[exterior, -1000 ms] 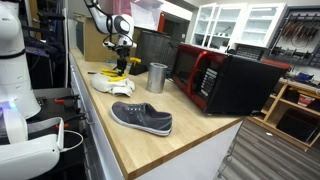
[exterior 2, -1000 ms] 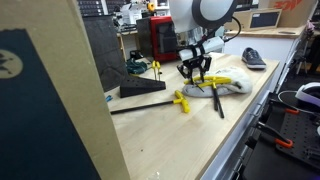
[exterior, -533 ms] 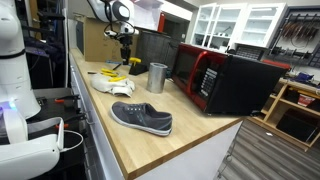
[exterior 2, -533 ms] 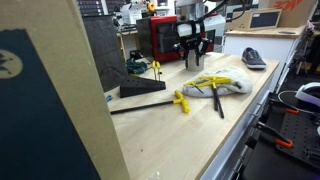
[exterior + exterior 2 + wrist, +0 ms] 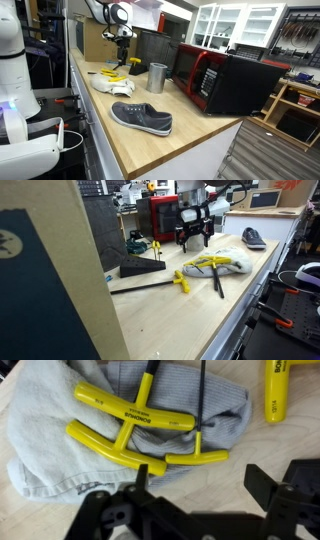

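on the wooden table [image 5: 150, 315], three yellow t-handle tools [image 5: 135, 407] lie on a grey cloth [image 5: 232, 410]. the gripper [image 5: 195, 242] hangs above them, fingers wide apart and holding nothing. i think it is best to come straight down with one finger on each side of just one handle. in the wrist view the handles run left to right, a bit tilted, and the top tool's black rod points to the top edge.

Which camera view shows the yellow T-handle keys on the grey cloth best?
The wrist view: the yellow T-handle keys fill the picture from above, lying on the grey cloth. In the first exterior view they are only small yellow streaks, far away.
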Controlling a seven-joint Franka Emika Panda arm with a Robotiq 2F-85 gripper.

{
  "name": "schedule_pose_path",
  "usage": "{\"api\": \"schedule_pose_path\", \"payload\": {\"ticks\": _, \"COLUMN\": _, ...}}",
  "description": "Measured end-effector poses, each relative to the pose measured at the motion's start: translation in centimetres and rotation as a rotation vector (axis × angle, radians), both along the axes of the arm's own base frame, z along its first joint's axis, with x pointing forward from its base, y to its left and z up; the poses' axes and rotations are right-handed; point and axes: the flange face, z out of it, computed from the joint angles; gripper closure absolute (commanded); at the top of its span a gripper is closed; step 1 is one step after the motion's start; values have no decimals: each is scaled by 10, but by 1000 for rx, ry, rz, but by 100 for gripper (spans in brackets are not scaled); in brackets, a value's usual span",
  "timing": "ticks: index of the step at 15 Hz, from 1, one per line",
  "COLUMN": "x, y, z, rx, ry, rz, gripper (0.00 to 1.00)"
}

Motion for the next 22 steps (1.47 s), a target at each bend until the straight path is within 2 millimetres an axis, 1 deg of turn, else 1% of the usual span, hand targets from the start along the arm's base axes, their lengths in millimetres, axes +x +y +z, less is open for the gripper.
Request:
{"api": "schedule_pose_path", "payload": {"ticks": 4, "x": -4, "y": 6, "z": -30, "rx": -13, "ry": 62, "rz": 12, "gripper": 0}}
{"api": "schedule_pose_path", "payload": {"ticks": 5, "x": -5, "y": 6, "z": -37, "rx": -19, "ry": 73, "rz": 8, "gripper": 25}}
{"api": "schedule_pose_path", "payload": {"ticks": 6, "x": -5, "y": 6, "z": -43, "rx": -24, "ry": 82, "rz": 2, "gripper": 28}}
{"api": "schedule_pose_path", "payload": {"ticks": 7, "x": -5, "y": 6, "z": -47, "rx": -28, "ry": 90, "rz": -2, "gripper": 34}}
{"api": "schedule_pose_path", "payload": {"ticks": 8, "x": -4, "y": 6, "z": -52, "rx": -31, "ry": 95, "rz": -11, "gripper": 44}}
{"api": "schedule_pose_path", "payload": {"ticks": 10, "x": -2, "y": 5, "z": -56, "rx": -32, "ry": 103, "rz": -17, "gripper": 59}}
{"api": "schedule_pose_path", "payload": {"ticks": 15, "x": 2, "y": 5, "z": -56, "rx": -31, "ry": 98, "rz": -18, "gripper": 95}}
{"api": "schedule_pose_path", "payload": {"ticks": 16, "x": 3, "y": 6, "z": -55, "rx": -31, "ry": 96, "rz": -16, "gripper": 99}}
{"api": "schedule_pose_path", "payload": {"ticks": 22, "x": 4, "y": 10, "z": -53, "rx": -29, "ry": 91, "rz": -10, "gripper": 100}}
